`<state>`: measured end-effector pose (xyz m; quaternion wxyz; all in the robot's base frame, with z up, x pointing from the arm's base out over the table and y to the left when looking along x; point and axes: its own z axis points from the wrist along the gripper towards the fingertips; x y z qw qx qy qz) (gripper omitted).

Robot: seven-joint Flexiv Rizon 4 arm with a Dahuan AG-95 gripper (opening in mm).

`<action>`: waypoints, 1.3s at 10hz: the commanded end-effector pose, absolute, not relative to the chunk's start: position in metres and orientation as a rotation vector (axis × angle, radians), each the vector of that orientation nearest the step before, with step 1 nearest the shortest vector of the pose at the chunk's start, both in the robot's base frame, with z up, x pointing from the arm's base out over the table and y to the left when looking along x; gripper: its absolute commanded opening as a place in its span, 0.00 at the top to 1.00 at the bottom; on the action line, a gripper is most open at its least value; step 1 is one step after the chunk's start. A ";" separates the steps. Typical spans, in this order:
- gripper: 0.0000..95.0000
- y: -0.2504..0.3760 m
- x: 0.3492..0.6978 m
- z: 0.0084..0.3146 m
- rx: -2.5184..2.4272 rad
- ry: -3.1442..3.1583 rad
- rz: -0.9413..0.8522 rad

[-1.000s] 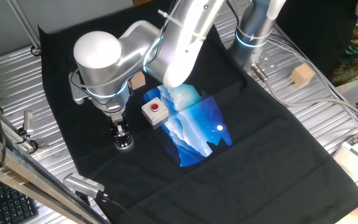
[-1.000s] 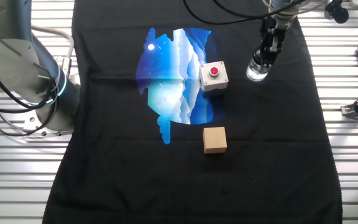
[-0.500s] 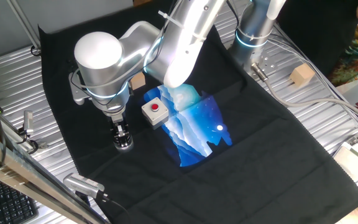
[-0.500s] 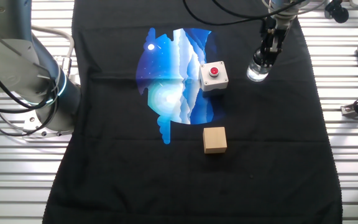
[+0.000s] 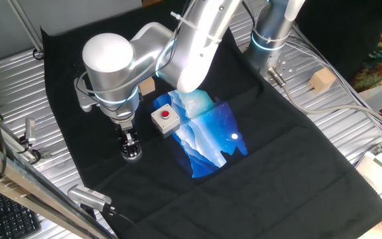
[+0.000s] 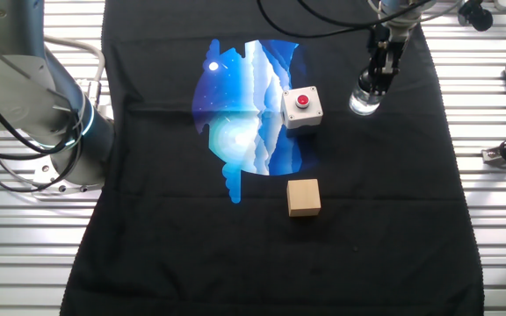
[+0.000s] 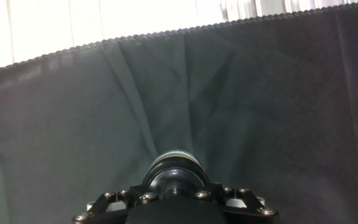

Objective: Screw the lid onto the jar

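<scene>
The jar [image 5: 132,155] [image 6: 364,104] is a small clear cylinder standing on the black cloth beside the red-button box. My gripper [image 5: 129,141] [image 6: 376,79] points straight down onto its top, fingers closed around the dark lid. In the hand view the round lid [image 7: 177,169] fills the space just under the gripper [image 7: 177,188], its rim catching light. The jar body below it is hidden there. The lid sits on the jar's mouth; how far it is threaded on cannot be seen.
A white box with a red button [image 5: 165,118] [image 6: 301,107] stands close to the jar. A tan wooden cube [image 6: 304,197] [image 5: 147,85] lies on the cloth. A blue printed patch [image 6: 244,105] marks the cloth's middle. The cloth's edge [image 7: 166,31] lies just ahead.
The arm's large white joint has shifted slightly to the right in one fixed view. Gripper, lid and jar stay in the same spot.
</scene>
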<state>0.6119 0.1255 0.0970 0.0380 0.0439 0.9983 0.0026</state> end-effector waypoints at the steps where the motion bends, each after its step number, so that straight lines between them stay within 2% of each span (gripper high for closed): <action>1: 0.40 0.126 0.612 0.097 0.120 3.066 0.004; 2: 0.20 0.126 0.612 0.096 0.106 3.065 0.006; 13: 0.20 0.134 0.614 0.103 -0.241 3.088 0.003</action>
